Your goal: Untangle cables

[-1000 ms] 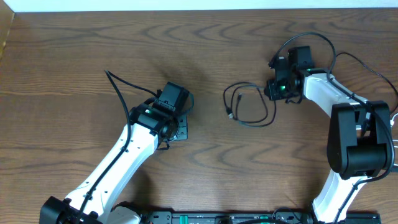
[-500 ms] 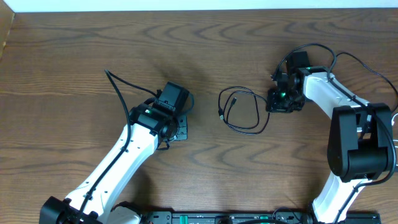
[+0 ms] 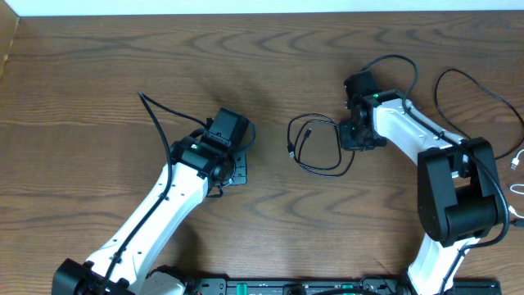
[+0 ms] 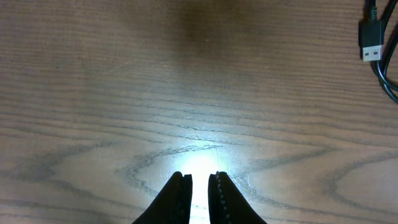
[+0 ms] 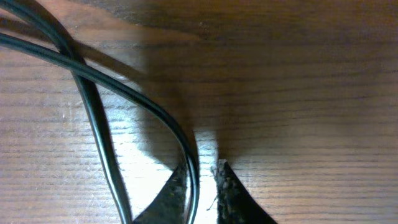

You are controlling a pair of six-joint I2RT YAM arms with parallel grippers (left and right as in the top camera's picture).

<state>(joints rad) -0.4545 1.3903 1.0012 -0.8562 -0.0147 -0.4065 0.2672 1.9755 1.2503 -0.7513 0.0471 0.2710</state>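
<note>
A thin black cable (image 3: 318, 168) lies in a loose loop at the table's middle, and its USB plug (image 3: 292, 150) points toward the table's front. My right gripper (image 3: 360, 136) sits at the loop's right edge. In the right wrist view its jaws (image 5: 203, 180) are shut on one strand of the black cable (image 5: 155, 111), and a second strand crosses it at upper left. My left gripper (image 3: 235, 164) is shut and empty, well above bare wood (image 4: 199, 179). The USB plug (image 4: 371, 46) shows at the top right of its view. A white cable (image 3: 516, 161) lies at the far right edge.
Another thin black cord (image 3: 475, 82) arcs across the table right of my right arm. The thicker black wire (image 3: 391, 59) loops over the right wrist. The left arm's wire (image 3: 155, 119) trails to its upper left. The table's back edge (image 3: 262, 13) runs along the top.
My right gripper moved toward the table's front, and the black loop shifted left, then stayed put. The cord at the right has stayed put. The left arm has not moved.
</note>
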